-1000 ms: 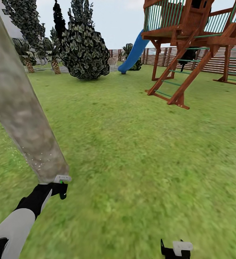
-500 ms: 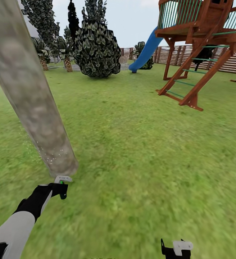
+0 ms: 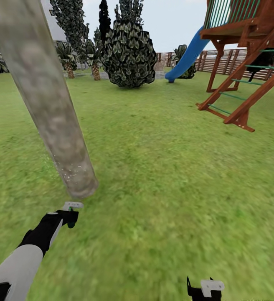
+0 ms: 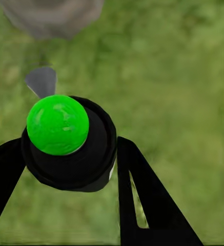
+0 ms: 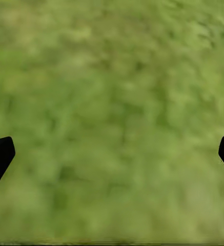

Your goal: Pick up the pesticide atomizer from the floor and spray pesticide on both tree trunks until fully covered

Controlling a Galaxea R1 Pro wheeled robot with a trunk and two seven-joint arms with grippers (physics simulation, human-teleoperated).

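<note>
Green garden lawn (image 3: pixel 174 175) | left gripper (image 4: pixel 65 154) jaws clamp black, green-capped atomizer (image 4: pixel 65 138) beside leaning mottled grey-brown trunk (image 3: pixel 49 104); right gripper (image 5: pixel 112 154) jaws spread wide

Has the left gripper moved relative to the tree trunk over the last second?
Yes. Against the tree trunk, the left gripper has shifted leftward and back toward the robot; grass now shows between them.
</note>
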